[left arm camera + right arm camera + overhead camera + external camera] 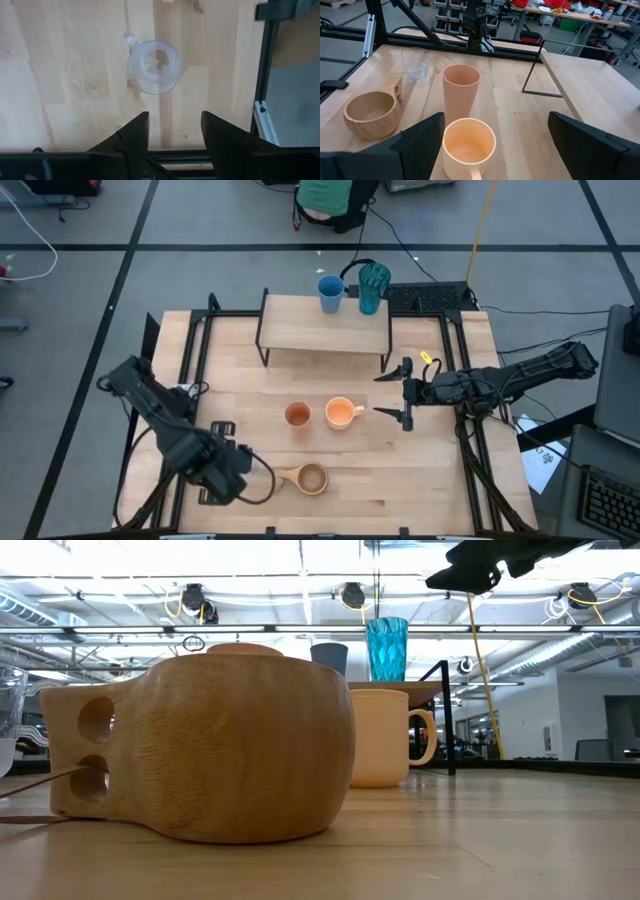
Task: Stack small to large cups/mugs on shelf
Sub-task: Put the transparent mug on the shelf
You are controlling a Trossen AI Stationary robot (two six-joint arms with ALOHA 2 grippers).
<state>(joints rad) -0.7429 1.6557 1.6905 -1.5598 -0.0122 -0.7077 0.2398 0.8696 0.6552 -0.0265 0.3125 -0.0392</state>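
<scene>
The clear glass stands upright on the table near its near left corner. My left gripper hangs above it, pointing down, open, with the glass just beyond its fingertips and nothing between them; in the high view the left arm hides the glass. The blue cup and teal tumbler stand on the shelf. The orange-brown tumbler, orange mug and wooden cup stand on the table. My right gripper waits open, right of the mug.
The shelf stands on thin black legs at the table's far middle. A black frame rail runs along the table edge close to the glass. Bare tabletop lies at the near right.
</scene>
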